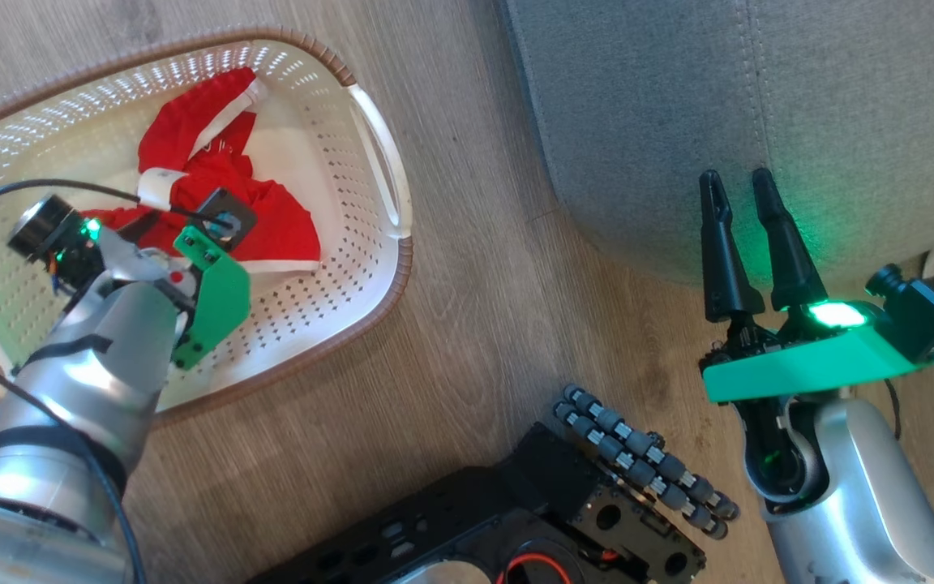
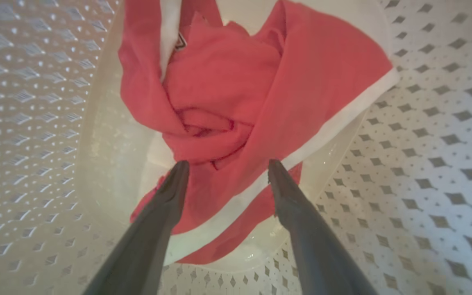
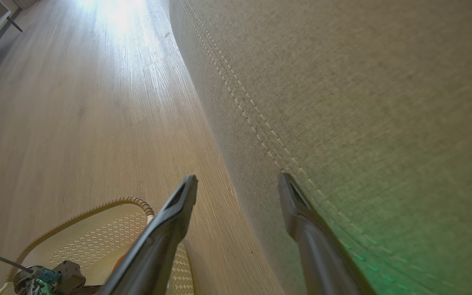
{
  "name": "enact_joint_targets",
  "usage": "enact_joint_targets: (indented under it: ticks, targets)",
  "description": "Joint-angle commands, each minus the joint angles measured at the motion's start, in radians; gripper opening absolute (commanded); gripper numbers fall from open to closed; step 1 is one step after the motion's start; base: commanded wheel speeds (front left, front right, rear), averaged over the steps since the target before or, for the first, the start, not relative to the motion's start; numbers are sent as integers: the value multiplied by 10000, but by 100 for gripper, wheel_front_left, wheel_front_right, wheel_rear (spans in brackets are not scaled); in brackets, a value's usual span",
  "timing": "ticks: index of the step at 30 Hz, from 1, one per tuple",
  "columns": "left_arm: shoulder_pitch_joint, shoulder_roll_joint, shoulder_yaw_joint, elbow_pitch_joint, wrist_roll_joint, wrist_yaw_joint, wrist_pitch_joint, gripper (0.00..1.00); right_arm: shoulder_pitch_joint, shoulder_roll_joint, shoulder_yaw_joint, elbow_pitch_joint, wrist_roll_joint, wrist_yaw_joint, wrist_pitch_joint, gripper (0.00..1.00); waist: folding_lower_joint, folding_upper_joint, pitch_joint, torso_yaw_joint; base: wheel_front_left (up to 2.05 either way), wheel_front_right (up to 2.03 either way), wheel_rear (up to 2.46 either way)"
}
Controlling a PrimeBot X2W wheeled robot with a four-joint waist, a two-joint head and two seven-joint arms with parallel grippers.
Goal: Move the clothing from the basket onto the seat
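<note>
Reaching into the basket (image 1: pixel 392 174) at my ten o'clock, I have my left gripper (image 2: pixel 228 163) spread wide over the clothing (image 2: pixel 219 82), clamping nothing; whether the fingertips touch the fabric I cannot tell. The red garments with white trim lie crumpled together on the basket's bottom. My right gripper (image 1: pixel 736 174) stands open and empty too, fingers pointing to twelve o'clock at the rounded edge of the grey seat (image 1: pixel 678 89), which lies at my one o'clock. A strip of wooden floor (image 1: pixel 475 308) runs between basket and seat.
</note>
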Motion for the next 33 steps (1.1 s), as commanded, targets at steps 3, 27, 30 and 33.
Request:
enact_joint_targets:
  ticks: [3,27,30,33]
  targets:
    - [-132,319,55,-47,47,58,261,100,458,-40,130,-349,116,-2,-91,100,0,0,95,9,0,0,0]
    - [-758,227,-313,-22,-425,-727,890,0,677,-39,15,-966,-33,-2,-92,100,0,0,641,337,0,0,0]
    - [-753,227,-326,-22,-508,-722,773,0,506,-39,73,-916,-13,-2,-92,100,0,0,611,350,0,0,0]
    - [-722,248,-314,-22,-576,-670,686,0,364,-39,108,-864,15,-2,-92,100,0,0,541,340,0,0,0]
